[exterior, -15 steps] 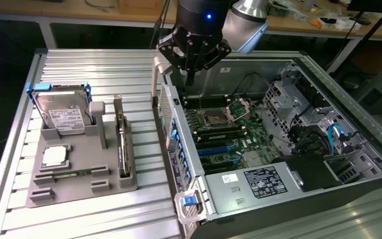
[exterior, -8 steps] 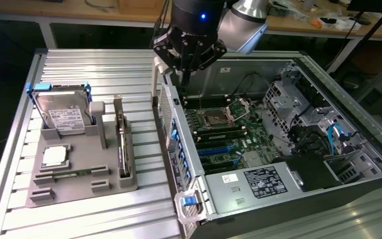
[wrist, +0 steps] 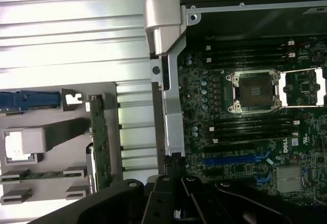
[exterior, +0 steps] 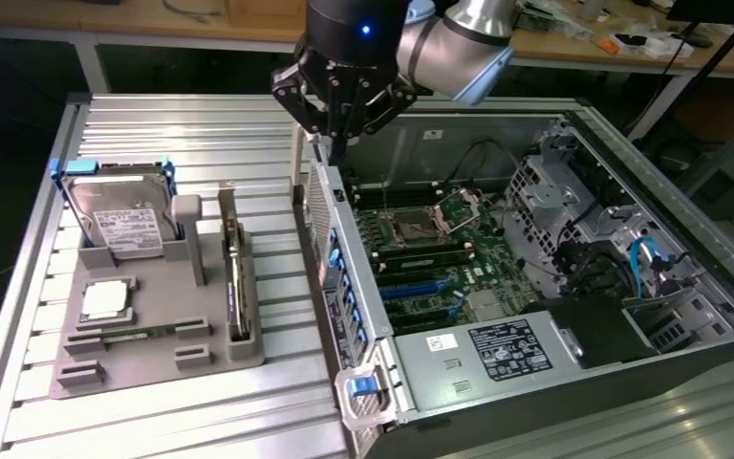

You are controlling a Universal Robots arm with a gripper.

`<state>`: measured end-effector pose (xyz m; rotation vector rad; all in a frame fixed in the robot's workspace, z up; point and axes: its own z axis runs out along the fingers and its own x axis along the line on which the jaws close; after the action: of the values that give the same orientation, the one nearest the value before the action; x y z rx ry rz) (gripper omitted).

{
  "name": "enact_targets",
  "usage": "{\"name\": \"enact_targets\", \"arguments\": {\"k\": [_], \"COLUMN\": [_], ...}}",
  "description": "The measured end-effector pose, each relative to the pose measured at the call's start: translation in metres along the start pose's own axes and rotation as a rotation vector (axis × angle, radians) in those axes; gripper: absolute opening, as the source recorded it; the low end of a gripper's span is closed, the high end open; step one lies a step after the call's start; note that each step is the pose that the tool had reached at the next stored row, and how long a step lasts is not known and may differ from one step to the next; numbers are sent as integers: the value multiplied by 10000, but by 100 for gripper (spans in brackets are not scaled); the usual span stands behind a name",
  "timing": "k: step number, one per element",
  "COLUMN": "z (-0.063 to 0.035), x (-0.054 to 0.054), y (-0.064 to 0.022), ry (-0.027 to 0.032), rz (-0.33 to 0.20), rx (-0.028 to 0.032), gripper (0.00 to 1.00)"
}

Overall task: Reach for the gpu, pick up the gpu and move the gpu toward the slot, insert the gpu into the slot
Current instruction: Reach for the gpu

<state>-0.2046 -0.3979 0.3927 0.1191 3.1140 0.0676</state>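
Note:
The gpu (exterior: pixel 234 282) stands on edge in a slit of the grey holder (exterior: pixel 150 359) on the ribbed table, a thin dark card seen as a narrow strip. In the wrist view the gpu (wrist: pixel 98 142) sits in the same holder. My gripper (exterior: pixel 337 143) hangs shut and empty above the open computer case's near wall, off to the exterior view's right of the card and well above it. Its black fingertips (wrist: pixel 172 163) are pressed together over that wall. The blue slot (exterior: pixel 416 283) lies on the green motherboard inside the case; the slot (wrist: pixel 237 158) has nothing in it.
The holder also carries a silver hard drive (exterior: pixel 118 228), a square processor chip (exterior: pixel 106 298) and a memory stick (exterior: pixel 131 335). Inside the case (exterior: pixel 673 316) are the processor socket (exterior: pixel 412 228), black memory sockets, cables and a power supply (exterior: pixel 514 349). Bare ribbed table surrounds the holder.

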Motion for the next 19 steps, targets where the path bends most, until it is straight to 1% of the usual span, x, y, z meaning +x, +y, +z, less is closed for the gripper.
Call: {"name": "enact_targets", "arguments": {"k": [12,19], "z": [-10,-13], "x": [353,504], "y": [-27,-38], "ry": [1,0], "rz": [-1,-1], "rx": [-2,-3], "gripper": [11,11]}}
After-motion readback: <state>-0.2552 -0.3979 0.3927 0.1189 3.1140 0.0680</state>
